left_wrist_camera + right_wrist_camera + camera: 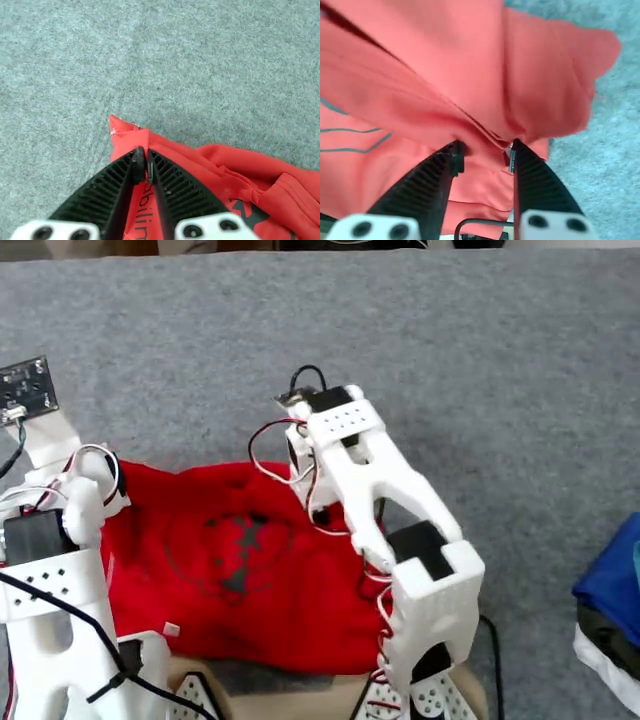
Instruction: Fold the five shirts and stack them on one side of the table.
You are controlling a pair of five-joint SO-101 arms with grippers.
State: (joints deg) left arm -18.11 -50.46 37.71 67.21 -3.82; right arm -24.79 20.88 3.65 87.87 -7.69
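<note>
A red shirt (240, 570) with a dark print lies crumpled on the grey table near the front, between my two arms. My left gripper (142, 164) is shut on a corner of the red shirt (225, 165), raised above the felt; in the high view this corner is at the shirt's left side by the left gripper (100, 490). My right gripper (485, 150) has a bunched fold of the red shirt (470, 75) between its part-open fingertips, at the shirt's far right edge below the right gripper (308, 485).
Folded shirts (612, 610) in blue, dark and white are stacked at the right edge. A small circuit board (25, 385) sits at the far left. The grey felt table (450, 330) stretches open behind the arms. Beige card (270, 695) shows at the front.
</note>
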